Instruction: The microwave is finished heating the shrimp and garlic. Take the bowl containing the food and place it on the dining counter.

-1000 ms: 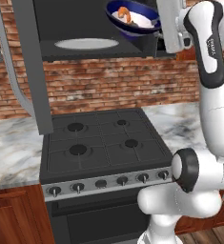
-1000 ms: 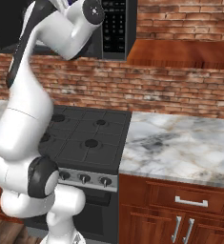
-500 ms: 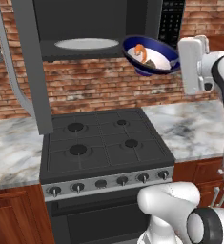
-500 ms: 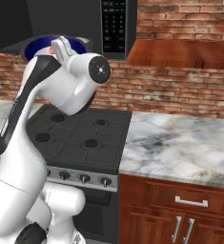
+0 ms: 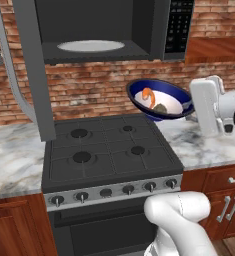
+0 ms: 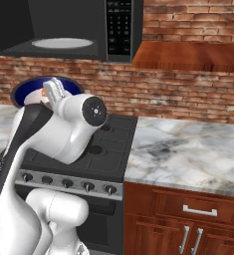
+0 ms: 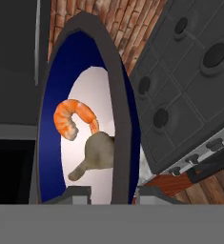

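Currently the bowl [image 5: 159, 100] is clamped by its rim in the nearly closed gripper [image 7: 112, 190] above the stove [image 5: 109, 155], tilted, so shrimp [image 5: 147, 95] and garlic [image 5: 160, 108] could be spilled if swung sharply.

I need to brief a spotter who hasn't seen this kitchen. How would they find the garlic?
Look above the black stove, below the open microwave, at the tilted blue bowl. Inside lie two small pieces: the garlic is the dull grey-brown lump, not the curled orange shrimp.
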